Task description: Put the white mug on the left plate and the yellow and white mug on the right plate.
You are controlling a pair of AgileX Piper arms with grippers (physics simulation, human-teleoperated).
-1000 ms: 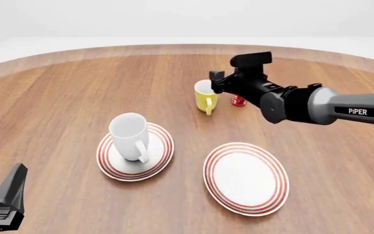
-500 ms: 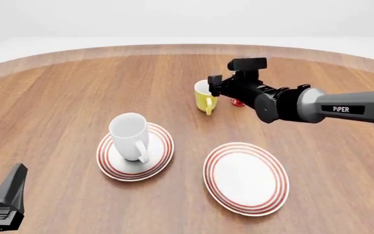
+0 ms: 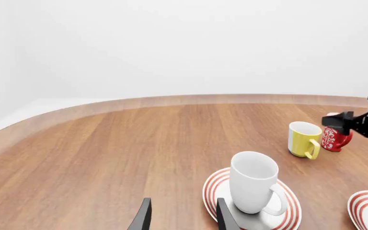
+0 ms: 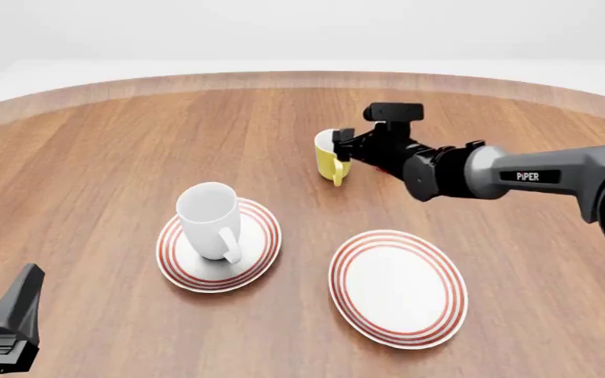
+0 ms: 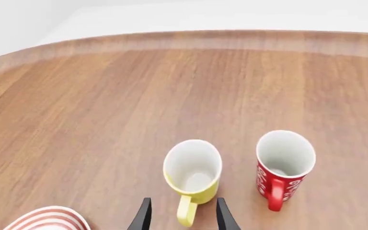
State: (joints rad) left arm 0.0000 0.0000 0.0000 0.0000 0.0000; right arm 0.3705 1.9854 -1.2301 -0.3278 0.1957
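Spanning the scene, the wooden table [image 4: 124, 142] holds the right plate [image 4: 399, 288], bare, and the left plate [image 4: 218, 246] carrying the upright white mug [image 4: 210, 219]. Farther back, the right gripper [image 4: 343, 144], fingers apart, straddles the yellow and white mug's [image 4: 330, 157] handle, beside a red cup [image 5: 282, 167]. The left gripper [image 3: 181, 220] hangs open.

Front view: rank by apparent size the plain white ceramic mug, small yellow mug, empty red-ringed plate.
1. Empty red-ringed white plate, the right one, clearly widest.
2. Plain white ceramic mug, standing on the left ringed plate.
3. Small yellow mug, smallest, though it sits farther from the camera.
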